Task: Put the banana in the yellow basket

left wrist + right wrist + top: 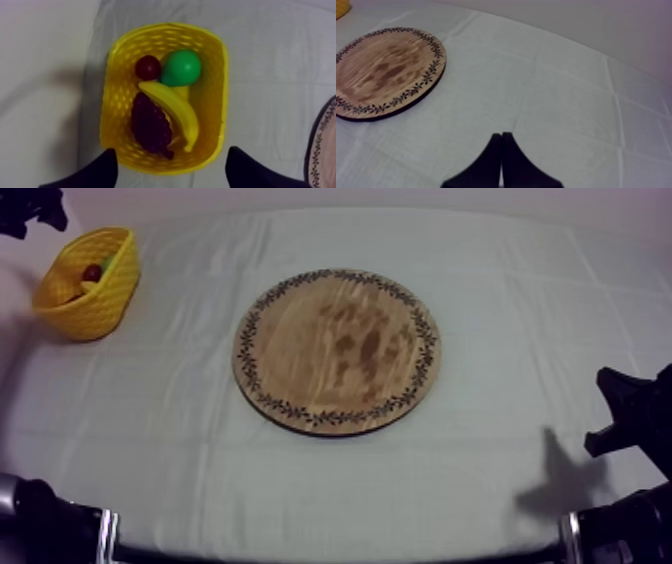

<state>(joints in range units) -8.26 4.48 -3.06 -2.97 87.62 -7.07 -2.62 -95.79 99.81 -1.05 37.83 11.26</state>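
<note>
While my left claw [172,151] gapes over the yellow basket [112,100], right claw [502,136] closed, the banana [177,107] half-hides grapes [150,125].

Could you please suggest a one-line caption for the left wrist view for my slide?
Open left gripper over the basket holding banana, pear, grapes and small red fruit.

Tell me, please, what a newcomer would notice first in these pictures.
First the yellow basket at the table's far left corner, full of toy fruit: the banana lies next to the grapes, below a green pear and a small red fruit, with the left gripper open over it. Next the round wooden board in the middle of the cloth, bare. The right gripper is shut, low at the right side.
</note>
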